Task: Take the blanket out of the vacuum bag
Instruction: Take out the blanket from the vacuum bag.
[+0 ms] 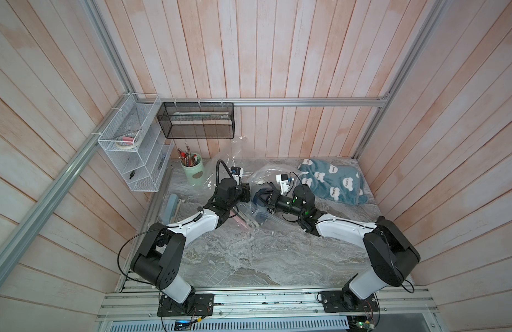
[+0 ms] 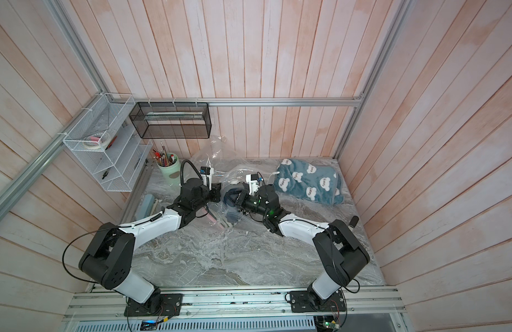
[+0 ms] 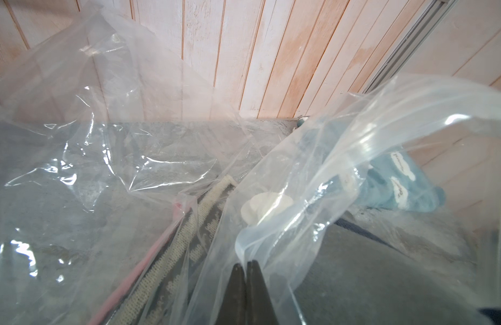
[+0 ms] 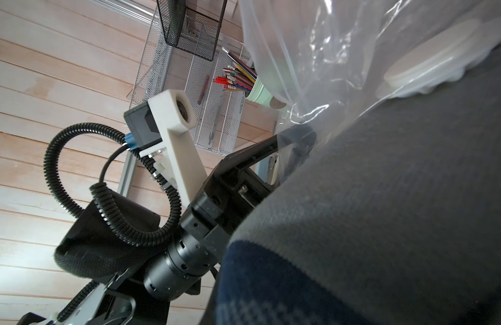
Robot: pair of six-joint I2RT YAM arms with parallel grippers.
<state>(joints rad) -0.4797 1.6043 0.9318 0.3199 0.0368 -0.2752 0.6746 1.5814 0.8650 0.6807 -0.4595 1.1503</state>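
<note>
Clearly the left end effector (image 3: 246, 265) is clenched on a fold of the vacuum bag (image 3: 314, 157), on the bench (image 1: 249, 258) toward twelve o'clock; its film looks light and slippery. At its three o'clock the right end effector (image 1: 256, 199) seems clenched on the dark grey blanket (image 4: 384, 197) inside: soft, limp, best taken by a thick bunch.

Right gripper (image 1: 258, 198): tips buried in dark fabric (image 4: 384, 211), which fills the right wrist view, blurred and cut off by its edges. Can't tell what the tips grip. Left gripper (image 3: 246, 266): fingers cut off by the frame edge in the left wrist view. Valve (image 3: 264, 206) and teal blanket (image 3: 412, 194) only hazy behind bag (image 3: 131, 126) film. Knit piece (image 3: 187, 239) runs out of frame. Rack (image 1: 128, 161) contents too small to tell.
</note>
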